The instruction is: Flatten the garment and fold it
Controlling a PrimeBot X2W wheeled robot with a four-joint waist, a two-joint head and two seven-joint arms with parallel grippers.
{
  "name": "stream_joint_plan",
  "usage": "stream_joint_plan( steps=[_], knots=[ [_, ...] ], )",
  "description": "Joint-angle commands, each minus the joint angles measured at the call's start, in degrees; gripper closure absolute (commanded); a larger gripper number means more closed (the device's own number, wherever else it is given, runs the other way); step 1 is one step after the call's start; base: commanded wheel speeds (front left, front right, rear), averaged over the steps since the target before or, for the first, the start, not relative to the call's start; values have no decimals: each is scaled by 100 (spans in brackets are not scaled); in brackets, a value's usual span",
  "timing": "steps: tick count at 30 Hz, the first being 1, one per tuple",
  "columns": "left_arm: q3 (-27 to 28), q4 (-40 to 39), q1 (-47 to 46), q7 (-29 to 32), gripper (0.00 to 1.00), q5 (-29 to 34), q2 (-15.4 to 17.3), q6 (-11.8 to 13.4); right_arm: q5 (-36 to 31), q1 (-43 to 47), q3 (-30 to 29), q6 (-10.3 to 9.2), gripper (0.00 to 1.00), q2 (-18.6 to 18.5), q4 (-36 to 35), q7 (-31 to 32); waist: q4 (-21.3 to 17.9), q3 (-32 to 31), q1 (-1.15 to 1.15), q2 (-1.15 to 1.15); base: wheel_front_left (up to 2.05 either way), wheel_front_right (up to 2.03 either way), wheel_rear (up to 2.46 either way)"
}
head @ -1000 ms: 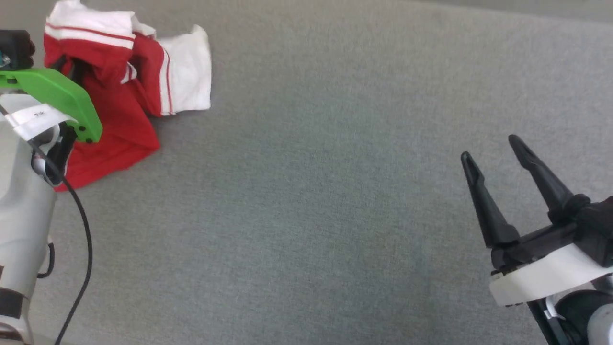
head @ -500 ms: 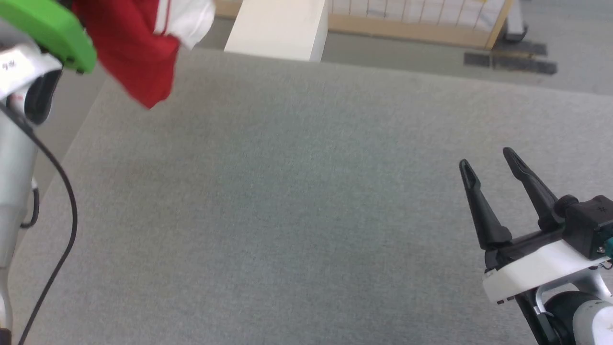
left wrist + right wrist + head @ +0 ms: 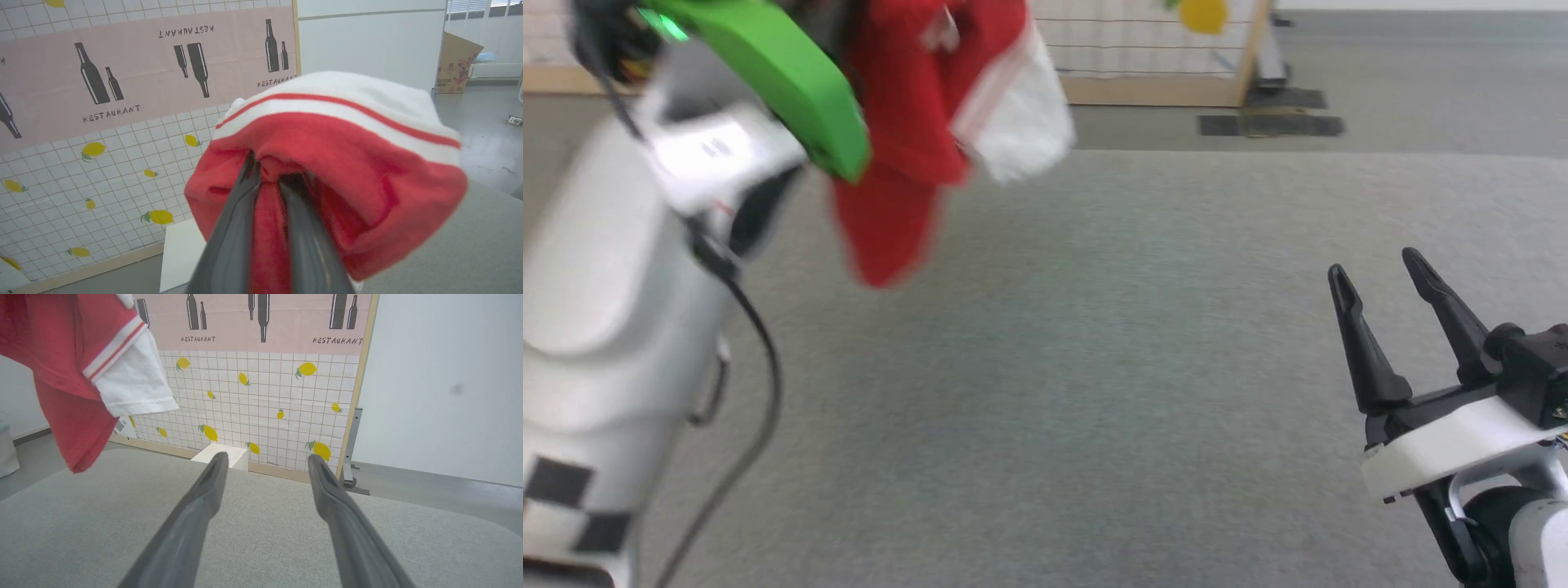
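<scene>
1. I have the shirt (image 3: pixel 907 139) hanging bunched in the air, clear of the grey table (image 3: pixel 1094 367). A second ago it lay crumpled on that surface.
2. My left gripper (image 3: pixel 271 169) is pinched narrow on the red cloth.
3. My right gripper (image 3: pixel 1374 265) is spread wide and empty, high over the table, a little higher than before.
4. The head camera has tilted up, so the lemon-patterned panel (image 3: pixel 265 396) now shows behind.

Garment (image 3: pixel 367 196) of soft, fuzzy matt cloth, tabletop (image 3: pixel 1094 367) covered in matt felt-like fabric, left claw (image 3: pixel 271 169) smooth glossy dark plastic
</scene>
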Motion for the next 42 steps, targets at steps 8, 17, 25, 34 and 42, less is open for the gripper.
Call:
stream_joint_plan(
  steps=[8,17,25,34,42],
  knots=[
    [-436,-472,1005,-244,100,85,-551,529,-62,-198,-19,-8,0,-11,79,-116,-986,478,1,0,0,0,0],
    [-1115,198,1521,-483,100,609,-680,592,-110,-254,108,-8,0,79,110,-193,-1241,1008,1,0,0,0,0],
    [-1415,1044,1611,-750,0,798,-769,468,-130,-240,189,-8,0,97,169,-205,-1035,1150,1,0,0,0,0],
    [-1215,891,1802,-1015,0,473,-758,403,-64,-64,-4,-8,0,-36,327,-65,-474,444,1,0,0,0,0],
    [-741,464,2243,-1045,0,173,-301,806,45,191,13,-8,0,-122,446,78,-9,-159,1,0,0,0,0]
  ],
)
